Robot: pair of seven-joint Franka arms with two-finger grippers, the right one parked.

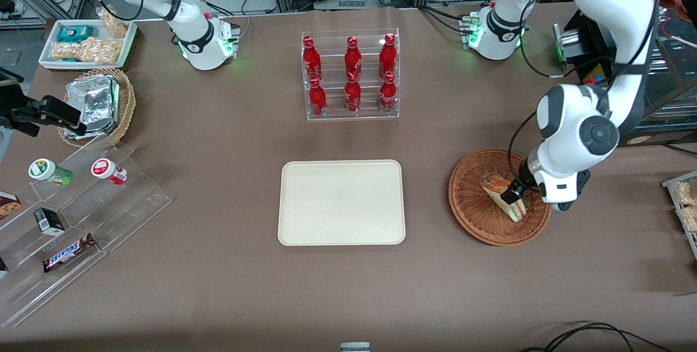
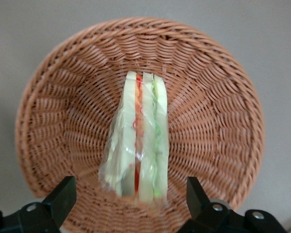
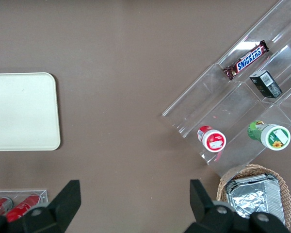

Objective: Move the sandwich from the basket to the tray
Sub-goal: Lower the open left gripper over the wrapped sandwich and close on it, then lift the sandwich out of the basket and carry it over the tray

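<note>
1. The only writing we can read is SNICKERS on the chocolate bar (image 3: 246, 59) lying in the clear stepped display (image 1: 81, 221) toward the parked arm's end of the table; the red bottles (image 1: 352, 74) in their clear rack carry white script too small for us to read.
2. The sandwich (image 2: 138, 145) lies in the basket (image 2: 63, 97), and the gripper (image 2: 131, 204) is still high over it, jaws spread wide with one finger (image 2: 60, 196) to each side of the wedge, not touching it.
3. The left wrist view shows us the red and green filling layers edge-on; the front view shows instead the sandwich (image 1: 503, 196) lying in the middle of the basket (image 1: 474, 199), with the gripper (image 1: 514, 191) partly covering it.
4. The tray (image 1: 341, 202) lies bare beside the basket, well apart, with open tabletop between them.
</note>
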